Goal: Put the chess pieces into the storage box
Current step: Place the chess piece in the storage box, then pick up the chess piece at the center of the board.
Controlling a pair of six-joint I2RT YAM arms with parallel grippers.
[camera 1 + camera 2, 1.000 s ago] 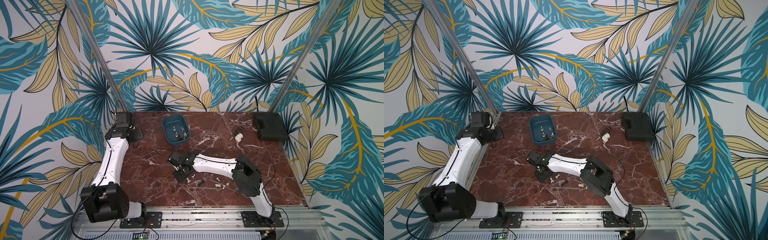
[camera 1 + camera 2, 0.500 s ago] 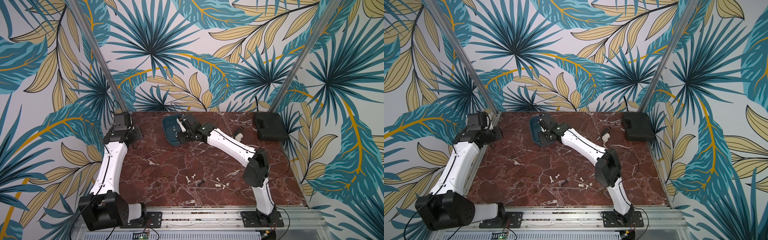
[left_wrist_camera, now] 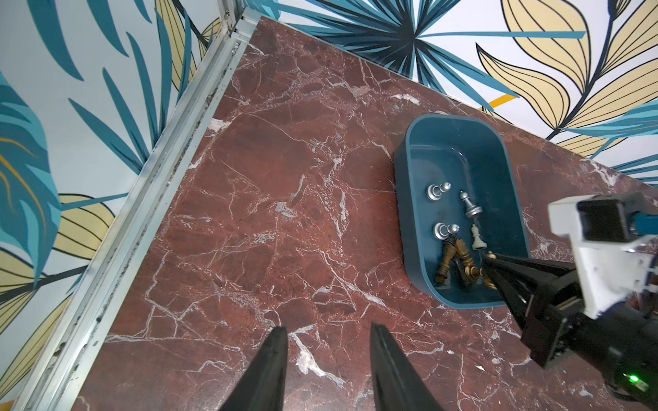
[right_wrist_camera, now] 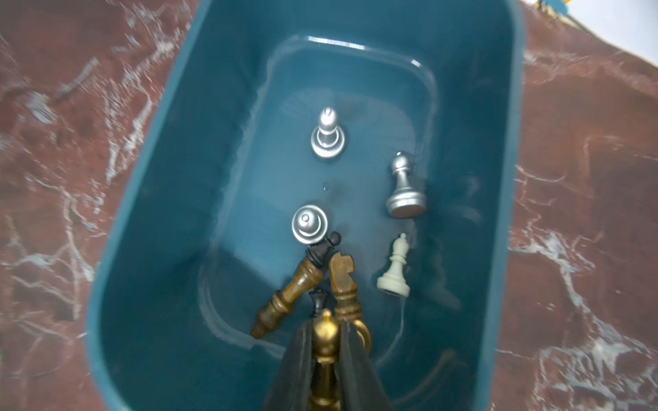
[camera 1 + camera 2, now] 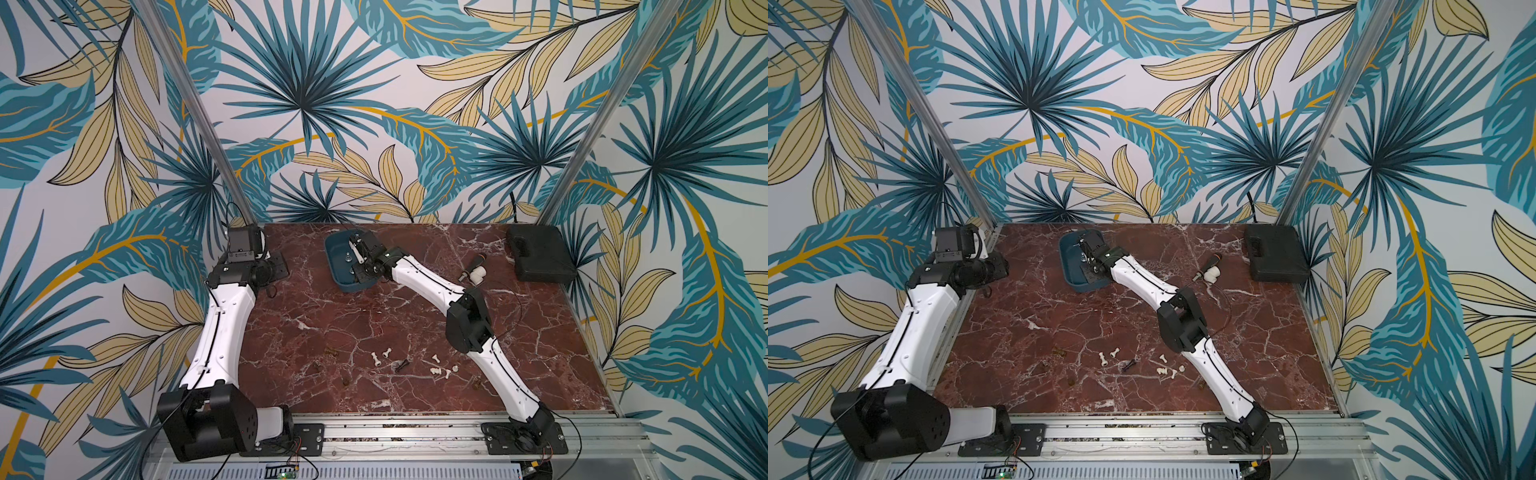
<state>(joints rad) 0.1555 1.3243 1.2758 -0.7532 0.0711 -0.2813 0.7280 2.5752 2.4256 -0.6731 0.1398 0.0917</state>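
The teal storage box [image 5: 336,266] [image 5: 1070,272] sits at the back left of the marble table. My right gripper [image 4: 325,331] hangs inside its near end, shut on a gold chess piece [image 4: 324,338]. On the box floor [image 4: 249,178] are silver pawns [image 4: 327,137] [image 4: 404,192] [image 4: 309,224], a white piece [image 4: 395,267], two brown ones [image 4: 295,288] [image 4: 343,281] and a black one [image 4: 322,249]. Several white [image 5: 376,358] [image 5: 442,372] and dark pieces [image 5: 401,365] [image 5: 331,351] lie near the front. My left gripper [image 3: 327,331] is open over bare marble, left of the box [image 3: 400,199].
A flat black case [image 5: 540,259] lies at the back right corner. A black-handled tool [image 5: 473,264] and a white elbow fitting [image 5: 480,273] lie between it and the right arm. An aluminium rail [image 3: 149,185] runs along the table's left edge.
My right arm swung from the loose pieces near the front up to the storage box, carrying the gold piece, and now reaches slightly deeper into it. The left arm has barely moved.
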